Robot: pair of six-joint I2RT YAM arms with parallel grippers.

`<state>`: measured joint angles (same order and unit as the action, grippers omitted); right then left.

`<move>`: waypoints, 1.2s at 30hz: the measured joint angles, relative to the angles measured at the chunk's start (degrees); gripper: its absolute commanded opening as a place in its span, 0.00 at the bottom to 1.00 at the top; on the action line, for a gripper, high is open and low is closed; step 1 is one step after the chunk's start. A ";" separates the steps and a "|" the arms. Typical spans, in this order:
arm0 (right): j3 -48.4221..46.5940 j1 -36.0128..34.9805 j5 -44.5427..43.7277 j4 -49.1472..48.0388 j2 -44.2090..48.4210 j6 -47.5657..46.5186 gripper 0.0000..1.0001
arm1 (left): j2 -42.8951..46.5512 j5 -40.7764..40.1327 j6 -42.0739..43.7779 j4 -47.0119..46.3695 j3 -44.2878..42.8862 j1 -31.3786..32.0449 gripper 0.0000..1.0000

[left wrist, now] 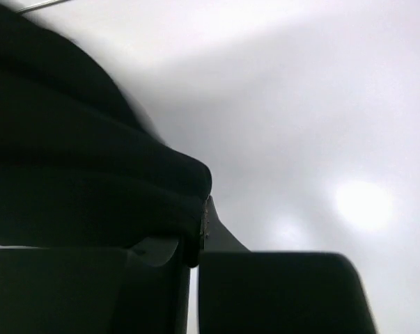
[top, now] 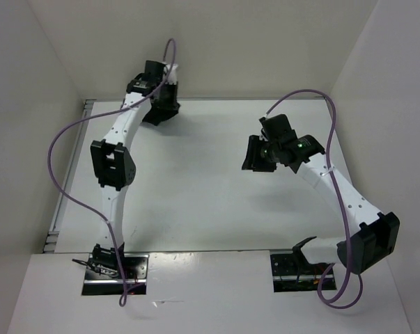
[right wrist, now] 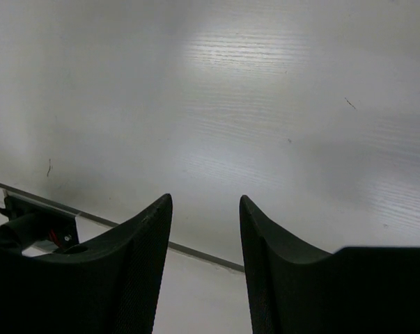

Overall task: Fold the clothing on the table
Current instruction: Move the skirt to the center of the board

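Observation:
The clothing (left wrist: 70,160) is a bunched black fabric mass filling the left of the left wrist view. My left gripper (left wrist: 201,223) is shut on a fold of it, the cloth pinched between the jaws. From above, the left gripper (top: 157,110) reaches to the far back of the table (top: 196,195), near the wall, and I cannot tell the black cloth apart from the gripper there. My right gripper (top: 253,154) hovers over the right middle of the table, open. Nothing is between its fingers (right wrist: 204,198).
White walls enclose the table at the back and both sides. A metal rail (top: 67,181) runs along the left edge. Purple cables (top: 60,149) loop off both arms. The left arm's base plate (right wrist: 35,223) shows low in the right wrist view.

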<state>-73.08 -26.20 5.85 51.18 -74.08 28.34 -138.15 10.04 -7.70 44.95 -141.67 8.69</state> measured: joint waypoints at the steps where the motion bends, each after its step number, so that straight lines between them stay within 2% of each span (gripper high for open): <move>1: 0.44 0.15 0.04 -0.55 -0.13 -0.20 0.49 | 4.57 1.03 -0.07 -0.59 3.78 2.95 0.02; 5: 1.68 0.90 0.33 -2.05 -0.96 -1.07 0.49 | 23.17 9.01 -1.84 -5.70 16.35 15.65 0.02; 7: 1.92 1.97 0.42 -2.67 -1.07 -1.46 0.49 | 30.38 12.68 -3.37 -7.54 20.52 18.60 0.02; 10: 1.92 4.55 0.28 -3.72 -0.83 -2.14 0.49 | 38.56 15.39 -6.21 -9.92 25.53 16.98 0.00; 14: 1.92 7.69 -0.17 -5.16 0.98 -2.71 0.49 | 44.24 15.43 -9.60 -12.55 32.24 12.68 0.00; 20: 1.95 10.88 -1.33 -5.29 4.15 -3.34 0.49 | 45.09 13.00 -13.42 -14.62 42.95 10.49 0.00; 29: 1.97 10.86 -1.60 -5.18 4.52 -4.24 0.49 | 33.27 8.96 -18.34 -12.74 54.95 9.33 0.00; 33: 2.08 10.86 -1.64 -5.09 4.55 -4.63 0.49 | 32.83 9.55 -19.47 -11.58 55.12 9.07 0.00; 36: 2.29 10.86 -2.54 -4.98 4.61 -4.87 0.49 | 32.26 13.66 -19.15 -10.01 49.46 10.34 0.00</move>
<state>-70.78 -15.33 3.31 46.19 -69.47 23.46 -105.89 23.70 -26.85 34.94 -92.20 19.03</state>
